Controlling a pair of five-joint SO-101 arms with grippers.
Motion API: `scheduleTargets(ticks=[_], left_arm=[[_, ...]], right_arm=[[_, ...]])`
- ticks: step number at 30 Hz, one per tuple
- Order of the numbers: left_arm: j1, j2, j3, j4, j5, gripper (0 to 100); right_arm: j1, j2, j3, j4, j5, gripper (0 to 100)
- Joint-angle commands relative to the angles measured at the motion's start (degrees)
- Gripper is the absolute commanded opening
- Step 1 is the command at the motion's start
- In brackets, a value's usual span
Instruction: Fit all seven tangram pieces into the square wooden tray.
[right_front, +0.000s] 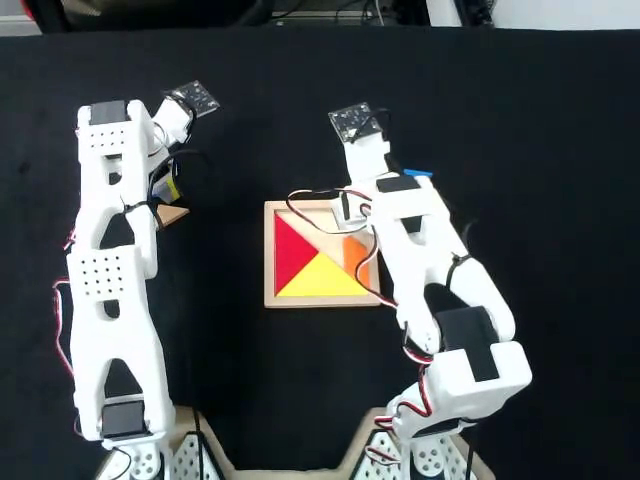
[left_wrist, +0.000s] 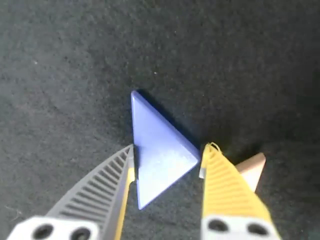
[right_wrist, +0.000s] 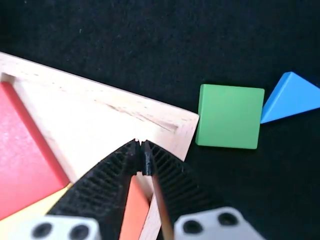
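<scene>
Left tool (left_wrist: 169, 149): the jaws are set on opposite sides of the violet triangle (left_wrist: 157, 145) with both in contact, so it is taken as clamped. The piece is not lifted off the table (right_front: 520, 120). The grip is taken across one flat edge and the opposite corner, and that corner contact is judged prone to twisting. The tan piece (left_wrist: 251, 167) is left just behind the yellow finger, well apart from the tray.

Right tool (right_wrist: 140, 146): the tips are pressed together and nothing is held. It is positioned over a corner of the tray (right_wrist: 100, 94), above the orange piece (right_wrist: 134, 207), which is laid by the tray wall. The closed tips are probably being used as a pusher to seat that piece flush.

In the tray, the red triangle (right_front: 292, 250) and yellow triangle (right_front: 320, 280) are seated edge to edge. Bare wood is left toward the corner under the right tool.

The green square (right_wrist: 229, 116) and blue triangle (right_wrist: 290, 97) are staged just outside that corner, touching or nearly so, and are judged a short reach for the right arm.

Four pieces are not yet placed, so the task is judged under half done.
</scene>
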Motion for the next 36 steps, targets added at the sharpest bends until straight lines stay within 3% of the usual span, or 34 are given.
scheduleTargets(ticks=[1, 9, 15, 20, 25, 36], left_arm=[[0.04, 0.88, -4.88, 4.22, -0.44, 10], [1.89, 0.35, -18.33, 12.92, 1.41, 9], [4.35, 0.26, -28.79, 12.92, 14.51, 9], [7.08, -1.76, -31.69, 13.01, 27.08, 10], [11.21, -12.04, -25.19, 13.1, 38.86, 10], [21.05, -44.13, 9.89, 12.84, 57.32, 9]], right_arm=[[1.14, -3.03, -0.13, 0.09, 0.62, 1.1], [1.14, -3.3, -0.13, 0.0, 0.62, 1.1], [1.41, -3.38, -0.22, 0.18, 0.62, 1.1], [7.03, -5.23, -1.01, 0.18, -2.11, 1.1], [13.45, -11.21, 1.19, -0.53, -11.69, 1.1], [14.33, -20.18, 10.95, -8.79, -12.48, 1.2]])
